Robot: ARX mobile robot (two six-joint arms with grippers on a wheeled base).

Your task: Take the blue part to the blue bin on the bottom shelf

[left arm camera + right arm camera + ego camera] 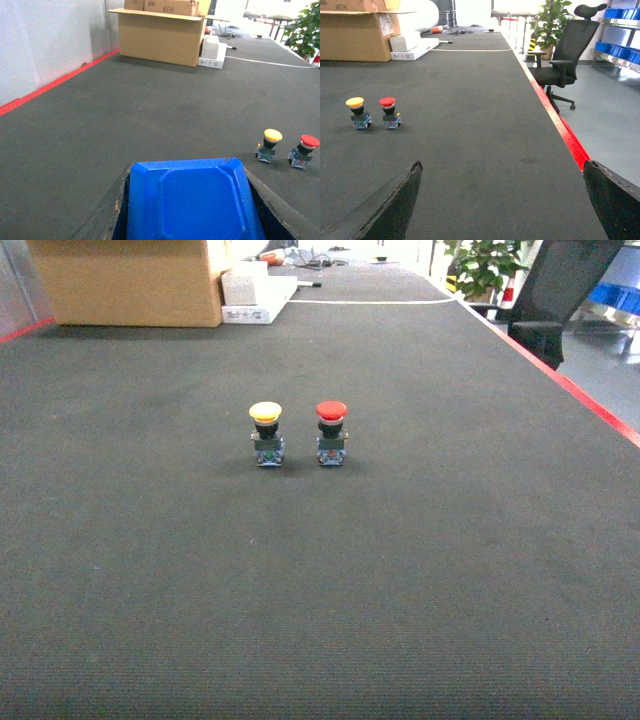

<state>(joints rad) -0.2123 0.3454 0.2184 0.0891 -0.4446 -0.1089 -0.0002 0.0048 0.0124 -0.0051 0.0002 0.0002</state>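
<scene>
Gripping the blue part (192, 200) in the left gripper (192, 225), jaws clenched on either flank of it, low over the dark ribbed mat (320, 600); showing a smooth, glossy plastic face with chamfered corners and a raised inner panel. Hanging the right gripper (502, 200) released and empty, its worn black fingers (395, 205) spread wide. Leaving the yellow-capped push button (265, 433) and red-capped push button (331, 432) standing upright, side by side and apart, well ahead. Judging the pick as done and the carry as the step in hand. Not seeing the bottom shelf anywhere, only blue bins (615, 48) on a rack behind the office chair (562, 60); next calling for turning toward the shelving while keeping the grip firm on slippery plastic
</scene>
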